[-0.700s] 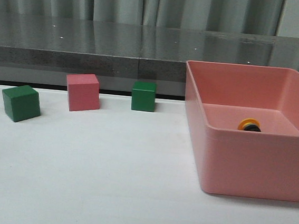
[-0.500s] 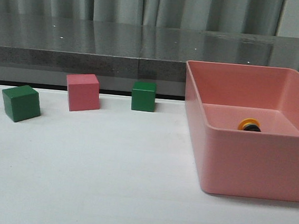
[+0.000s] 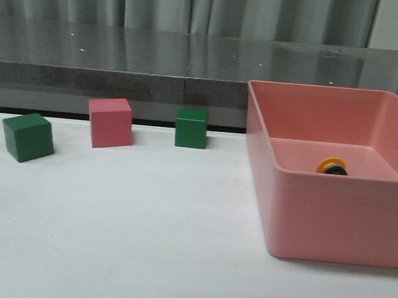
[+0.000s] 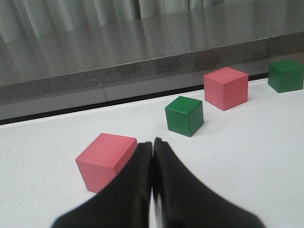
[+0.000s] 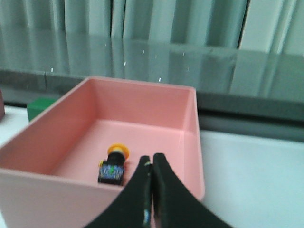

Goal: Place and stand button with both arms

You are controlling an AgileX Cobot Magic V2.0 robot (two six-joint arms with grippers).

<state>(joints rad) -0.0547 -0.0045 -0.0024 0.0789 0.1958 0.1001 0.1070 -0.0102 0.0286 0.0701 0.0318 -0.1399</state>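
The button (image 3: pixel 333 166) lies on its side inside the pink bin (image 3: pixel 333 218), its yellow cap just showing over the near wall. In the right wrist view the button (image 5: pixel 114 166) shows its yellow cap, black body and bluish base. My right gripper (image 5: pixel 152 159) is shut and empty, in front of the bin's near wall. My left gripper (image 4: pixel 152 143) is shut and empty, low over the white table, next to a pink cube (image 4: pixel 104 159). Neither arm shows in the front view.
In the front view a green cube (image 3: pixel 27 137), a pink cube (image 3: pixel 110 122) and a second green cube (image 3: pixel 190 127) stand on the white table (image 3: pixel 140 242). A grey ledge (image 3: pixel 122 71) and curtains run behind. The bin (image 5: pixel 142 109) fills the table's right side.
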